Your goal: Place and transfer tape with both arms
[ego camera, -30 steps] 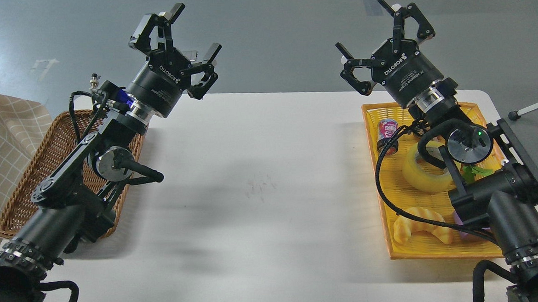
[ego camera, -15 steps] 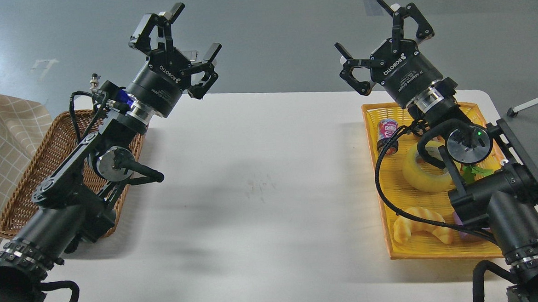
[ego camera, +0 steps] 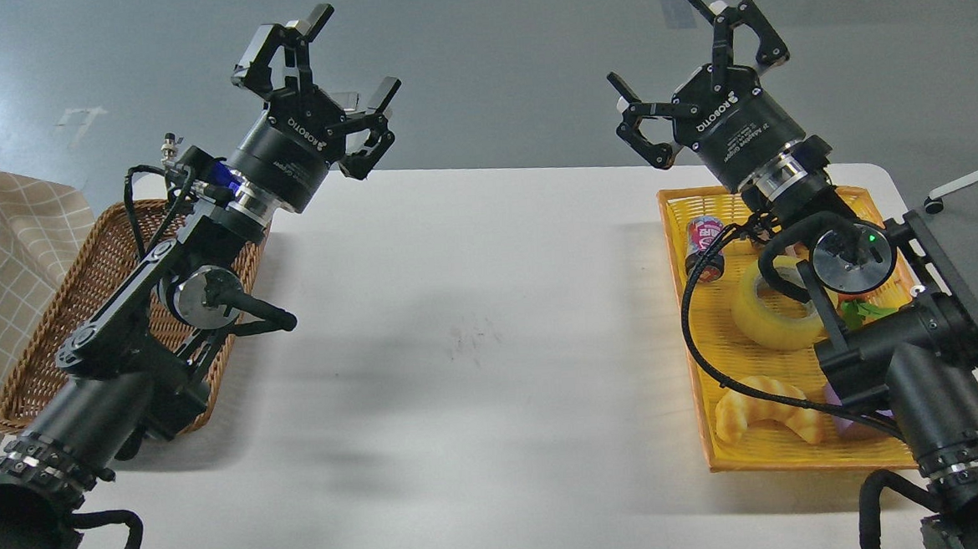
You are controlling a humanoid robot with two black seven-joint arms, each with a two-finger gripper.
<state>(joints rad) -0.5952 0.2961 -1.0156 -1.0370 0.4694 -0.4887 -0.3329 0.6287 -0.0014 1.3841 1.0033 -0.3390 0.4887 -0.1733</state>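
Note:
The tape point(ego camera: 766, 314), a translucent yellow roll with a pale core, lies in the yellow tray point(ego camera: 792, 458) at the right, partly hidden behind my right arm. My right gripper point(ego camera: 700, 63) is open and empty, raised above the tray's far end, well above the tape. My left gripper point(ego camera: 320, 78) is open and empty, raised above the table's far left, beside the wicker basket point(ego camera: 37, 357).
The yellow tray also holds a small can point(ego camera: 705, 242), a golden croissant point(ego camera: 764, 406), something red and green point(ego camera: 863, 309) and a purple item mostly hidden by my arm. The white table point(ego camera: 476, 350) lies between the basket and the tray. A checked cloth point(ego camera: 2, 241) is at far left.
My right gripper has lifted very slightly. My left arm has barely moved. Beyond the table at the right, something on the floor has shifted.

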